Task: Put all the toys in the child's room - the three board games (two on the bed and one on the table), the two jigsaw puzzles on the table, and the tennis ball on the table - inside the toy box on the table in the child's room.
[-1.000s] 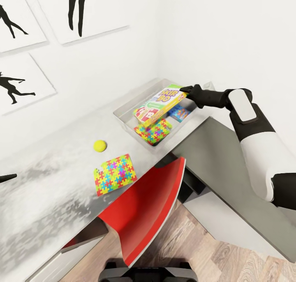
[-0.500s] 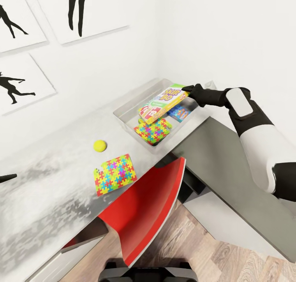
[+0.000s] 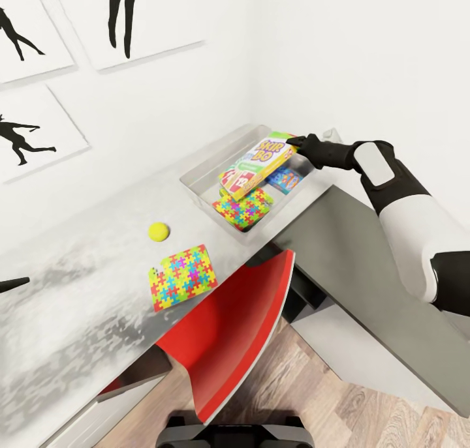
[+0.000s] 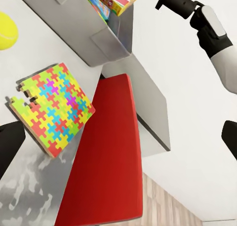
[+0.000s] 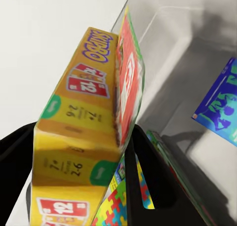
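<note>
Lowering slightly since a moment ago, the SKIP-BO game [image 3: 256, 165] is tilting over the bin [image 3: 202, 174] at upper centre of the surface [image 3: 85, 285], the right fingers [image 3: 297, 143] grasping its far edge. Inside are lying one puzzle [image 3: 244, 208] and a blue game [image 3: 284, 178]; the other puzzle [image 3: 182, 276] and the ball [image 3: 158, 231] are sitting lower left. The left fingers [image 3: 13, 282] are open.

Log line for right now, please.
right end effector: shut on SKIP-BO box | over toy box | tennis ball, one puzzle on table
</note>
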Tool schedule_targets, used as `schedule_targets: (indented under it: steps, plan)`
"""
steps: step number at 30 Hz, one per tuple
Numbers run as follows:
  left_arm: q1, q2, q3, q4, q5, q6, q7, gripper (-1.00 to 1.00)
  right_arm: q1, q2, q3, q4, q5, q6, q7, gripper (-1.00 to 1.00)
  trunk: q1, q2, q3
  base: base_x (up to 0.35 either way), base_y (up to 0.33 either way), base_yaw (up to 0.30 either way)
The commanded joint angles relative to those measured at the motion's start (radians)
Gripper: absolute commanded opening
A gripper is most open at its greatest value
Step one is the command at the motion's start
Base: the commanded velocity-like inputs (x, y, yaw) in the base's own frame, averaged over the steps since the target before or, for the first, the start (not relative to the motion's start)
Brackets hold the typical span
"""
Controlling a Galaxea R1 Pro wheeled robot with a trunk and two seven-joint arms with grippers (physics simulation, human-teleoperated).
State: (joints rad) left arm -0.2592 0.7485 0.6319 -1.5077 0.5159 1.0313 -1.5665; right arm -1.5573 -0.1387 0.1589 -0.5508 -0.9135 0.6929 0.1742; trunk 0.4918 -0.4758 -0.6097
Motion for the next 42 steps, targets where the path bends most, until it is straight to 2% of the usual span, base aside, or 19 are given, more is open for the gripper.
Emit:
schedule_targets:
  steps: [1,20,21,42]
  plan:
    - [-0.001,0.0,0.0,0.0,-0.001,0.01,-0.004,1.0,-0.001,0.0,0.004,0.001,0.004,0.001,0.006,-1.0,0.0,-0.001,-0.001,0.0,0.0,0.0]
    - [0.0,-0.001,-0.001,0.0,-0.001,0.01,-0.004,1.0,-0.023,0.001,0.004,0.069,0.003,0.001,0.011,-1.0,0.0,-0.001,-0.001,0.0,0.0,0.0]
    - [0.0,-0.001,-0.001,0.0,-0.001,0.01,-0.004,1.0,-0.024,0.002,0.004,0.074,0.003,0.001,0.011,1.0,0.0,-0.001,-0.001,0.0,0.0,0.0]
    - [0.0,-0.003,-0.001,0.0,-0.001,0.01,-0.004,1.0,-0.035,0.008,0.005,0.084,0.004,0.002,0.013,1.0,0.0,-0.001,-0.001,0.0,0.0,0.0]
